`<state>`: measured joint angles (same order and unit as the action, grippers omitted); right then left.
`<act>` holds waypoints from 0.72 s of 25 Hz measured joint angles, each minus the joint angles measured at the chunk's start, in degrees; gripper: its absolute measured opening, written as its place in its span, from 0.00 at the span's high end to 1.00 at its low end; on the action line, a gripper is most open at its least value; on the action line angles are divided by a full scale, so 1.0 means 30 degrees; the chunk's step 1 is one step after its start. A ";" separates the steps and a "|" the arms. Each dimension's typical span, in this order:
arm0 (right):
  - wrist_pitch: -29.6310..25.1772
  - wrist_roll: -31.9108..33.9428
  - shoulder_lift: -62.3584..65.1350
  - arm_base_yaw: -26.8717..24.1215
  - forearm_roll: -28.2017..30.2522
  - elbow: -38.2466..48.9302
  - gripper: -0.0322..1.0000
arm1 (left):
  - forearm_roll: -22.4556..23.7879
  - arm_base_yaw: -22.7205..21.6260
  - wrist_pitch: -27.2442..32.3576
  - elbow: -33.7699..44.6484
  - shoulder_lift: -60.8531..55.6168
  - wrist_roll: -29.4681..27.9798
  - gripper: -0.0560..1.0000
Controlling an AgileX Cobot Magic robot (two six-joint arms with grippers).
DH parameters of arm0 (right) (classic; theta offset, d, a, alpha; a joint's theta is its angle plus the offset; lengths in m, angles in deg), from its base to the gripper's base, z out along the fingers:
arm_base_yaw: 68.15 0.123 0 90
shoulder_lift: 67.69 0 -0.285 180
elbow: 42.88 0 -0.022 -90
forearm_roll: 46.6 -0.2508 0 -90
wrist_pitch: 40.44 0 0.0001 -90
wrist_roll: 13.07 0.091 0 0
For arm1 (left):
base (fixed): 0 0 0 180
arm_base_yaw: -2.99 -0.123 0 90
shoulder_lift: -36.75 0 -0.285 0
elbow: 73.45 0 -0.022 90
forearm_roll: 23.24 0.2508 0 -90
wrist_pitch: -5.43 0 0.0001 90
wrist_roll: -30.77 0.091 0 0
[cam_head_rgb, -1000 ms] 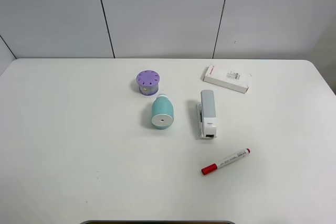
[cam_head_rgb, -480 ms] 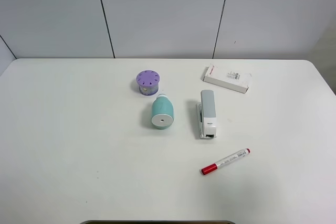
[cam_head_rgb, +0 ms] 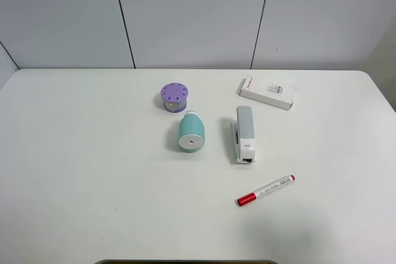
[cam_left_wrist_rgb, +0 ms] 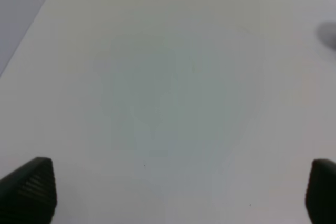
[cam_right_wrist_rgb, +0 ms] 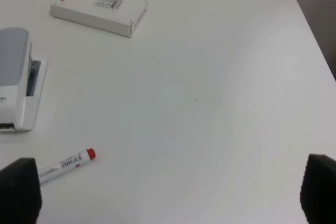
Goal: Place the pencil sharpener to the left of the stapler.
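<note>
Pencil sharpener (cam_head_rgb: 191, 133), teal with white round face, seemingly on its side; both grippers' fingers (cam_right_wrist_rgb: 20, 190) spread wide.

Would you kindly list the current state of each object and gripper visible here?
Teal plastic pencil sharpener: lying on its side, left of the stapler.
Long grey-and-white stapler: closed, flat on table.
Purple round cylinder: upright.
Flat white box: closed.
Red-capped white marker: capped.
Left gripper: open.
Right gripper: open.

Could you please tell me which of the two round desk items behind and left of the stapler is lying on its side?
The teal pencil sharpener lies on its side, white face toward the camera; the purple holed cylinder stands upright.
</note>
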<state>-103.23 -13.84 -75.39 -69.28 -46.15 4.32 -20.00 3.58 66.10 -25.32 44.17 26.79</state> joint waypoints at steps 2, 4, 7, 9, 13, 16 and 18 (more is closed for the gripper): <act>0.0102 -0.0264 0.0018 0.0000 -0.0016 0.0155 0.01 | 0.0000 0.0000 0.0000 0.0000 0.0000 0.0000 0.04; 0.0236 -0.0512 0.0018 0.0000 -0.0016 0.0324 0.01 | 0.0000 0.0000 0.0000 0.0000 0.0000 0.0000 0.04; 0.0472 -0.0700 0.0018 0.0000 -0.0149 0.0355 0.01 | 0.0000 0.0000 0.0000 0.0000 0.0000 0.0000 0.04; 0.0539 -0.0719 0.0018 0.0000 -0.0149 0.0355 0.01 | 0.0000 0.0000 0.0000 0.0000 0.0000 0.0000 0.04; 0.0539 -0.0775 0.0018 0.0000 -0.0149 0.0355 0.01 | 0.0000 0.0000 0.0000 0.0000 0.0000 0.0000 0.04; 0.0539 -0.0775 0.0018 0.0000 -0.0149 0.0355 0.01 | 0.0000 0.0000 0.0000 0.0000 0.0000 0.0000 0.04; 0.0539 -0.0775 0.0018 0.0000 -0.0149 0.0355 0.01 | 0.0000 0.0000 0.0000 0.0000 0.0000 0.0000 0.04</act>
<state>-101.61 -16.16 -75.33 -69.28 -46.60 5.39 -20.00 3.58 66.10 -25.32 44.17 26.79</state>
